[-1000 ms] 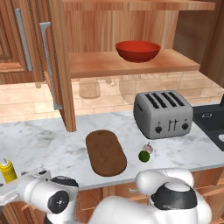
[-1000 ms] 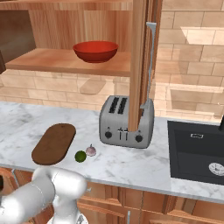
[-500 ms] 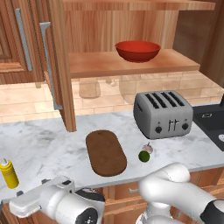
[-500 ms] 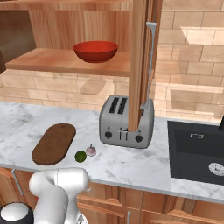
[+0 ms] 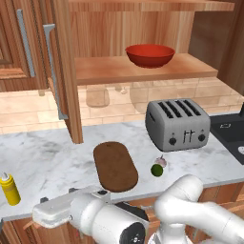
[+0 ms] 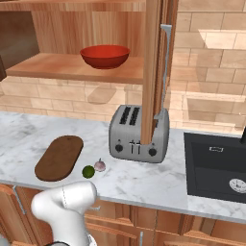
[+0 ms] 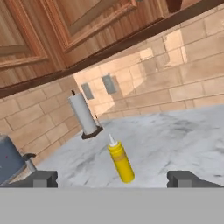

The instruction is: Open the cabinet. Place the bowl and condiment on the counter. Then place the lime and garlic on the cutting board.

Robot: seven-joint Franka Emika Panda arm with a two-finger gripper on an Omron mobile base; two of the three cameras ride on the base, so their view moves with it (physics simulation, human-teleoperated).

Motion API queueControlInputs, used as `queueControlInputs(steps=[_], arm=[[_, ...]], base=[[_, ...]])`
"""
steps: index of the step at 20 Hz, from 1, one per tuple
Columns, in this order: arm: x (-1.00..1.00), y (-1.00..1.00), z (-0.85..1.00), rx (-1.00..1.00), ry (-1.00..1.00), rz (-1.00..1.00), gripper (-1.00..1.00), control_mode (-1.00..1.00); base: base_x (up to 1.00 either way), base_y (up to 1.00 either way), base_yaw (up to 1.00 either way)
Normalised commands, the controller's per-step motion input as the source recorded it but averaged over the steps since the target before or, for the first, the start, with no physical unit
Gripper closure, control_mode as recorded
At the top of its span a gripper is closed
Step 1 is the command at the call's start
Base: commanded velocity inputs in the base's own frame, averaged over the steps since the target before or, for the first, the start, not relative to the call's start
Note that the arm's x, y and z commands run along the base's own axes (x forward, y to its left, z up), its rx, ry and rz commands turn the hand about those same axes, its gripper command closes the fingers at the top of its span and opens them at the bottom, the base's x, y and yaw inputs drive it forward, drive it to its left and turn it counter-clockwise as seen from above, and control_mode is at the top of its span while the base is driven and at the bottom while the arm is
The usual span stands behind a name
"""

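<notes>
The cabinet (image 5: pixel 143 28) stands open, its doors swung out edge-on (image 6: pixel 153 72). On its lower shelf rests the red bowl (image 5: pixel 149 55) (image 6: pixel 104 55). The yellow condiment (image 5: pixel 9 188) (image 7: pixel 121 162) stands upright on the counter (image 5: pixel 47 152) at the far left. The dark cutting board (image 5: pixel 115 166) (image 6: pixel 59 157) lies bare mid-counter. Just right of it, on the marble, sit the lime (image 5: pixel 157 169) (image 6: pixel 88 171) and the garlic (image 5: pixel 162 161) (image 6: pixel 100 166), side by side. My gripper (image 7: pixel 114 180) is open, tips wide apart, looking at the condiment from a short way off and holding nothing.
A silver toaster (image 5: pixel 177 125) stands right of the board, under the shelf. A black sink (image 6: pixel 216 163) is set in the counter at the far right. A paper towel roll (image 7: pixel 83 114) stands by the brick wall behind the condiment. My arm is folded low at the counter's front edge.
The hand has drawn back from beside the condiment, rightward along the counter's front edge, and the arm has folded lower. The condiment and the rest have stayed put.
</notes>
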Motion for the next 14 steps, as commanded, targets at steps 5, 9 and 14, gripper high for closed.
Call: queueControlInputs(steps=[5, 9, 14], arm=[[-0.39, -0.77, 0.62, 0.00, 0.03, -0.09, -1.00, -1.00], [-0.37, -0.78, 0.55, 0.00, 0.03, -0.09, -1.00, -1.00], [-0.28, -0.75, 0.51, 0.00, 0.03, -0.12, -1.00, -1.00]], base=[[0.00, 0.00, 0.00], [0.00, 0.00, 0.00], [0.00, 0.00, 0.00]])
